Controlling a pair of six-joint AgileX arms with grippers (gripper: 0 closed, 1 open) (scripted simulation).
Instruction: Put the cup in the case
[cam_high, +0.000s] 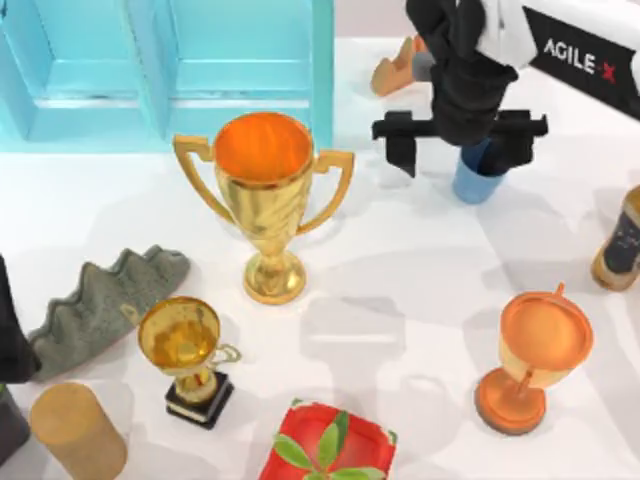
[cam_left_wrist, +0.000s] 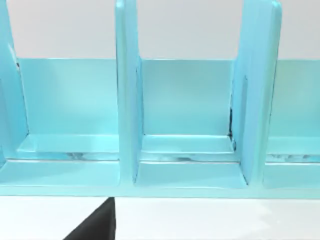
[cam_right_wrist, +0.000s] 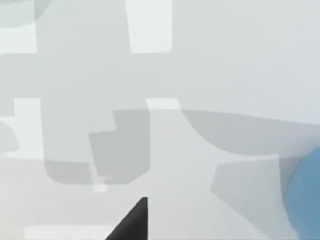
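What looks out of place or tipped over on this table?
The tan cylinder at the table's front left stands upright, beside the grey ridged piece. The trophies, the orange goblet and the blue cup stand upright.

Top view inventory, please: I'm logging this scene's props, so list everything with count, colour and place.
case: 1, light blue, back left, with upright dividers
cup: 1, blue, back right, under the right gripper
two-handled trophy: 1, gold, centre
small trophy: 1, gold on black base, front left
goblet: 1, orange, front right
egg-carton-like tray: 1, grey, left
cylinder: 1, tan, front left
box: 1, red with green leaves, front edge
bottle: 1, tan and dark, right edge
right gripper: 1, black, above the cup
left arm: 1, black, left edge
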